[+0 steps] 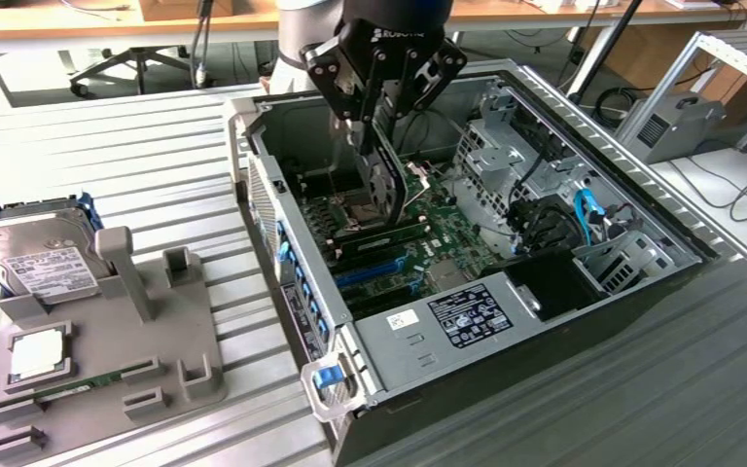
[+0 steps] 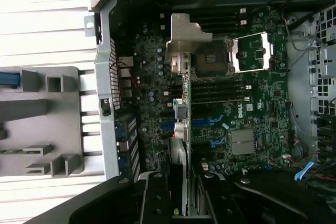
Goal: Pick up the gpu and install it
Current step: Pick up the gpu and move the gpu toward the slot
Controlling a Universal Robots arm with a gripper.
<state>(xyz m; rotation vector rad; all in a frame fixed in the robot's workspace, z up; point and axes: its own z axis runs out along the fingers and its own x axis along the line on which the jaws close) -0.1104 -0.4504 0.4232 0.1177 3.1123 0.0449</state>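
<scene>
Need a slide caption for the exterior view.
Gripper holds the gpu edge-on inside the open PC case, over the motherboard; a hard drive rests in the gray fixture outside.

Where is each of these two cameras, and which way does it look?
Exterior view: set high to one side, looking down at the open case and the holder beside it; the gripper shows, clamped on the gpu.
Wrist view: on the wrist, looking down along the gpu onto the motherboard; the fingers show.
Both share: gripper, gpu, case, holder.
</scene>
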